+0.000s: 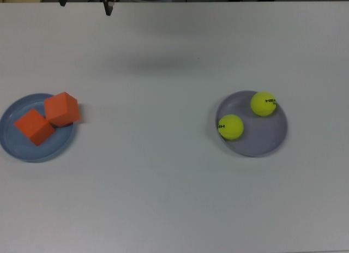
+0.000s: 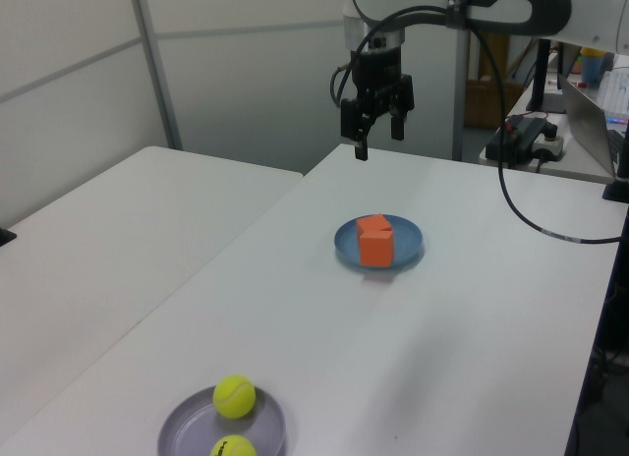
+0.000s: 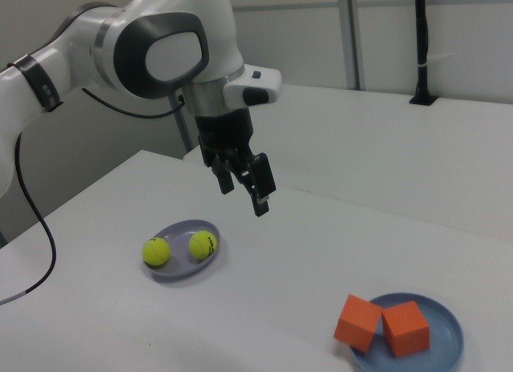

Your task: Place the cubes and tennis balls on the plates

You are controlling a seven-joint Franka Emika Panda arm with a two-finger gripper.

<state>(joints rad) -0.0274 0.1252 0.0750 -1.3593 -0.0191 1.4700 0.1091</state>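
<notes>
White tabletop (image 1: pixel 163 182) fills the top view, carrying 2 plates set well apart. On the top view's left, the light blue plate (image 1: pixel 13 146) holds 2 orange cubes (image 1: pixel 48 118), touching each other, the one nearer the middle reaching over the plate's rim. On the top view's right, the lavender plate (image 1: pixel 262 141) holds 2 tennis balls (image 1: pixel 230 127), just beside each other, one at the left rim and one at the far rim. Panda's gripper (image 2: pixel 377 134) hangs in the air above the table's far edge, up beyond the blue plate in the left view, its 2 black fingers (image 3: pixel 260 197) spread apart and holding nothing. Behind the arm (image 3: pixel 152 55) in the left view, grey wall panels (image 2: pixel 236 63) and a black cable (image 2: pixel 531 220) are visible.
</notes>
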